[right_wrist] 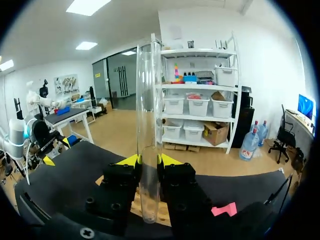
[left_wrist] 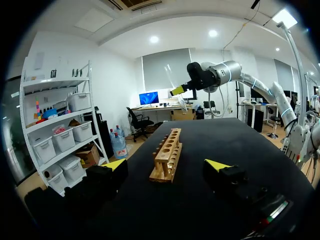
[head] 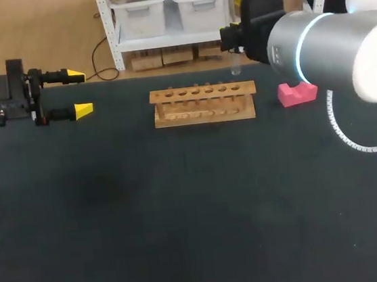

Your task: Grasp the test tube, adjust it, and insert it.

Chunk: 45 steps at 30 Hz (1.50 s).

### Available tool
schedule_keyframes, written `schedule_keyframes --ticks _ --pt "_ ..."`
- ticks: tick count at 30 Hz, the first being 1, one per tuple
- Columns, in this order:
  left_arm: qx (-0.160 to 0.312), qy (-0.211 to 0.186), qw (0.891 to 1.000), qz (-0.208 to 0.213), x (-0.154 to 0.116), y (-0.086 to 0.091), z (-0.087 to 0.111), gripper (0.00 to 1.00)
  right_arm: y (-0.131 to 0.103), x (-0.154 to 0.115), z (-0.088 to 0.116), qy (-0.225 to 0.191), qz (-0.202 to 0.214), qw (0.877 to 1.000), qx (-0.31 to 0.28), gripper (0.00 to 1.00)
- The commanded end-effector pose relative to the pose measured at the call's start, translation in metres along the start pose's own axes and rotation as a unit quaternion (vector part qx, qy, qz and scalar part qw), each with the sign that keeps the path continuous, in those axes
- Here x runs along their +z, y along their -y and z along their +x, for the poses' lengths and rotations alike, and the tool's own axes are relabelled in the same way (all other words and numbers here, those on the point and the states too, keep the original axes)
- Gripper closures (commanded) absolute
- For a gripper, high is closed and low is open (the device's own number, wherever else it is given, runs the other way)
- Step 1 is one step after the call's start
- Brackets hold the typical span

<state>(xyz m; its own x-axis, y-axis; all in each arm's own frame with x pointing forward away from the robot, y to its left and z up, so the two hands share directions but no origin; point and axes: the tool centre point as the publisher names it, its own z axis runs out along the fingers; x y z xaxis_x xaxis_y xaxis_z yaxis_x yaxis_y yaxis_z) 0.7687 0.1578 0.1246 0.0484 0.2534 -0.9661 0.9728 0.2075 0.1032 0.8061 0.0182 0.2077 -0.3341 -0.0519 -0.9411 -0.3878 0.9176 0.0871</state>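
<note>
A clear test tube (right_wrist: 149, 135) stands upright between the yellow-tipped fingers of my right gripper (right_wrist: 149, 160), which is shut on its lower part. The head view shows the tube (head: 235, 67) hanging just above the right end of the wooden rack (head: 203, 103), and the fingers show there at the arm's left end. In the left wrist view, the right gripper (left_wrist: 180, 90) holds the tube over the far end of the rack (left_wrist: 167, 155). My left gripper (head: 79, 93) is open and holds nothing, left of the rack and facing it; it is also seen as left gripper (left_wrist: 166, 165).
A pink block (head: 297, 92) lies on the dark table (head: 183, 216) just right of the rack, below my right arm; it shows as pink block (right_wrist: 223, 209) in the right wrist view. The right arm's white cable (head: 352, 139) trails over the table's right side.
</note>
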Motion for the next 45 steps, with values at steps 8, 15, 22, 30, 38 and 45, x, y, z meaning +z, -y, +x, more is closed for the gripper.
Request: schedule_keyframes --ticks 8,15,22,30,38,45 --pt "0.002 0.002 1.0 -0.002 0.0 0.001 0.001 0.0 -0.004 0.023 0.009 0.197 0.011 0.979 0.053 1.0" --pt "0.002 0.002 1.0 -0.002 0.0 0.001 0.001 0.0 -0.012 0.033 0.017 0.213 0.038 0.975 0.048 1.0" --pt "0.002 0.002 1.0 -0.002 0.0 0.001 0.001 0.0 -0.016 0.035 0.018 0.232 0.038 0.971 0.035 1.0" --pt "0.002 0.002 1.0 -0.002 0.0 0.001 0.001 0.0 -0.014 0.028 0.029 0.235 0.047 0.97 0.033 1.0" --pt "0.002 0.002 1.0 -0.002 0.0 0.001 0.001 0.0 -0.014 0.034 0.037 0.242 0.048 0.969 0.031 1.0" --pt "0.002 0.002 1.0 -0.002 0.0 0.001 0.001 0.0 -0.014 0.044 0.04 0.257 0.044 0.965 0.026 1.0"
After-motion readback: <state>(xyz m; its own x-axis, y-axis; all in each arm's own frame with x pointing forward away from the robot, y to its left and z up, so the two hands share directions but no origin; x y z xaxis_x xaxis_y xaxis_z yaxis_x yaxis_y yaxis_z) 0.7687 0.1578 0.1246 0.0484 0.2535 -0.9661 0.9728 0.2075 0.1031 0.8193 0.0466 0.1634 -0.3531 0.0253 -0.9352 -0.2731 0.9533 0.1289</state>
